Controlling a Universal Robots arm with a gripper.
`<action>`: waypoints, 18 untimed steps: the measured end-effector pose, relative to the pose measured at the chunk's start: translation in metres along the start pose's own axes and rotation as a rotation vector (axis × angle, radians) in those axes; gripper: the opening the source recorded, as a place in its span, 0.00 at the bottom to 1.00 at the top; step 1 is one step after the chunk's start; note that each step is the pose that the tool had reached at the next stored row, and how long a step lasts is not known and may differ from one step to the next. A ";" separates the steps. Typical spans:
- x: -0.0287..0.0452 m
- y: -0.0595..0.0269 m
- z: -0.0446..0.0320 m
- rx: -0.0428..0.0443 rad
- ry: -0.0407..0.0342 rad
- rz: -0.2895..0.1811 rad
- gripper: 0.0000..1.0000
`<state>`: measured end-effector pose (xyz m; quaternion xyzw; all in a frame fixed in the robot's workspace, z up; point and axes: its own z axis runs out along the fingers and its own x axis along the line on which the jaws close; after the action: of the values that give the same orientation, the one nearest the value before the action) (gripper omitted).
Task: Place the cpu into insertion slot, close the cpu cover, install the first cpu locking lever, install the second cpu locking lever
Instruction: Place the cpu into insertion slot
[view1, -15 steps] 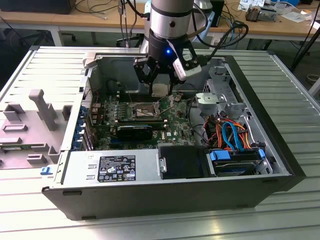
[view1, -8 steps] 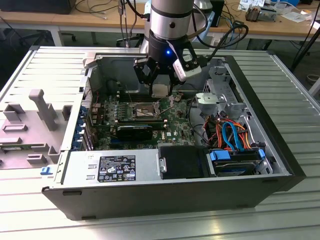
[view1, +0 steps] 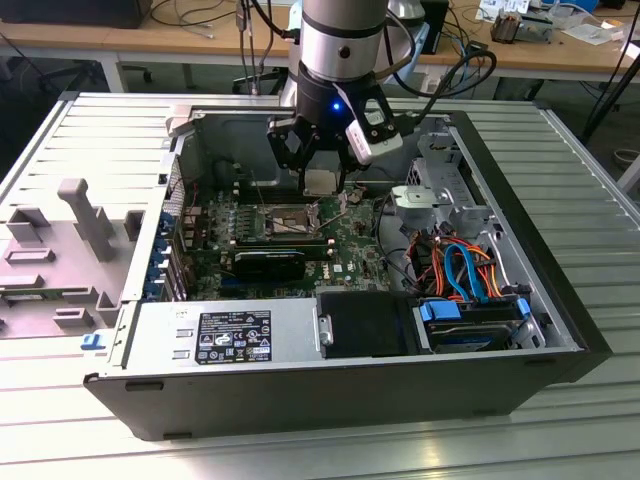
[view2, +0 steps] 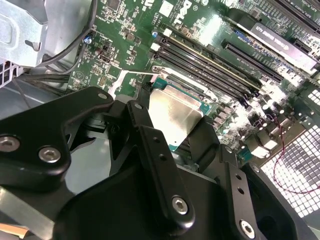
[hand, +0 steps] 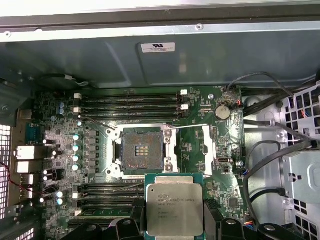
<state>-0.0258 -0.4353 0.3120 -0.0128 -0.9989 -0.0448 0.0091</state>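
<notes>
While the open computer case (view1: 300, 400) lies on the ribbed tabletop (view1: 585, 190), the fingers (view2: 155, 155) pinch the cpu (hand: 174, 205) by its edges, above and just beside the insertion slot (hand: 141, 150). That slot stands uncovered.

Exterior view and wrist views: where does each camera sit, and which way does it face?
Exterior view: off the arm, above the open computer case, looking down into it; shows arm and gripper.
First wrist view: on the arm, facing down at the insertion slot; gripper parts flank the cpu.
Second wrist view: near the wrist, looking slantwise past the fingers to the green board.
Both wrist views share the held cpu.
</notes>
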 end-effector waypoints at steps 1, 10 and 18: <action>0.0000 -0.0002 0.0002 0.0000 0.0000 0.000 0.55; 0.0000 -0.0012 0.0016 0.0001 0.0000 0.000 0.55; -0.0001 -0.0018 0.0033 0.0003 0.0000 0.000 0.55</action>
<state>-0.0258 -0.4368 0.3086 -0.0128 -0.9989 -0.0446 0.0091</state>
